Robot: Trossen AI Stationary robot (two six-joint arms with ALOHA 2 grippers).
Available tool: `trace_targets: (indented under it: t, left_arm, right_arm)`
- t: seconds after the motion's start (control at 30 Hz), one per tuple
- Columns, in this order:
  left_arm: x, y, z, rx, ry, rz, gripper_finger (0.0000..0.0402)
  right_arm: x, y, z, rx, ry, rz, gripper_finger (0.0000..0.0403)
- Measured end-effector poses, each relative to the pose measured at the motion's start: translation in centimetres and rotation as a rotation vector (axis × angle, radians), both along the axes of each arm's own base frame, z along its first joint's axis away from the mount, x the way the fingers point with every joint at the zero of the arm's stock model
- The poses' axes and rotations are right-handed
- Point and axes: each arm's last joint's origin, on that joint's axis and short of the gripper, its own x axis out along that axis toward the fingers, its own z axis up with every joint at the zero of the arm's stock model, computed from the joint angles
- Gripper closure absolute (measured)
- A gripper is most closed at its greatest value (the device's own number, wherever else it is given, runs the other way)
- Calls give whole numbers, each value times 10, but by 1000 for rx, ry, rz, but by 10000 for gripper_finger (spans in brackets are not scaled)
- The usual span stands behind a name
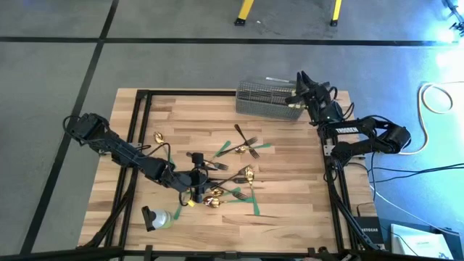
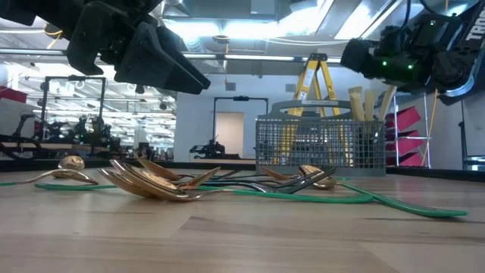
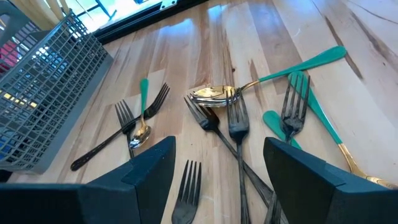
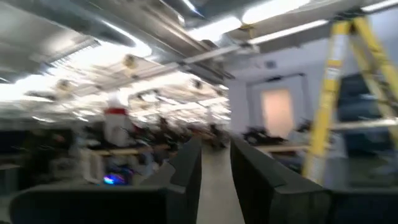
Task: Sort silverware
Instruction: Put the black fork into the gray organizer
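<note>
From above, the wooden table (image 1: 290, 203) carries a loose scatter of silverware (image 1: 228, 177) near its middle: dark forks, gold spoons and green strips crossing one another. A grey mesh basket (image 1: 267, 100) sits toward 1 o'clock from that pile, near the table's far edge. The left gripper (image 1: 197, 181) hangs over the pile's 9 o'clock side, its fingers spread with nothing between them. The right gripper (image 1: 299, 90) is over the basket's 3 o'clock end, well apart from the pile.

From table height, spoons (image 2: 155, 182) and forks lie flat in a low heap, a green strip (image 2: 364, 199) trailing away from them. The basket (image 2: 318, 148) stands behind, cream handles (image 2: 369, 102) sticking upright out of it.

The left wrist camera looks past its two wide-set fingers (image 3: 155, 168) at dark forks (image 3: 238, 121) and a gold spoon (image 3: 211, 94) lying on the wood, the basket (image 3: 46, 93) beside them.

The right wrist camera shows its fingers (image 4: 186, 168) slightly parted with nothing between them, a yellow ladder (image 4: 348, 81) beyond.
</note>
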Motion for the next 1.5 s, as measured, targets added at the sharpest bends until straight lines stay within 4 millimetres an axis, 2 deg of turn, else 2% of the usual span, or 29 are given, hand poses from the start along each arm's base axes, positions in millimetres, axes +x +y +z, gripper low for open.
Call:
trace_targets:
  t: [0.23, 0.37, 0.53, 0.67, 0.9, 1.07, 1.27, 1.5]
  left_arm:
    - [-2, 2, -9, -1, 67, 13, 173]
    - [-2, 9, -16, 4, 123, 66, 173]
    - [2, 23, -22, -30, 179, 78, 173]
    - [8, 41, -31, -47, 228, 112, 173]
    - [14, 70, -52, -44, 361, 139, 173]
    - [15, 81, -56, -62, 407, 100, 173]
    - [16, 85, -56, -50, 418, 70, 179]
    - [16, 80, -56, -18, 432, 8, 203]
  right_arm:
    - [14, -2, 33, -134, -56, 304, 336]
    - [23, -3, 48, -153, -58, 568, 336]
    - [39, -4, 49, -15, 62, 901, 336]
    - [55, 5, 40, 104, 159, 1060, 336]
    - [80, 38, 30, 94, 271, 1194, 336]
    - [89, 57, 27, 94, 302, 1263, 336]
    - [98, 70, 20, 102, 361, 1224, 336]
    - [101, 73, 14, 131, 408, 1175, 336]
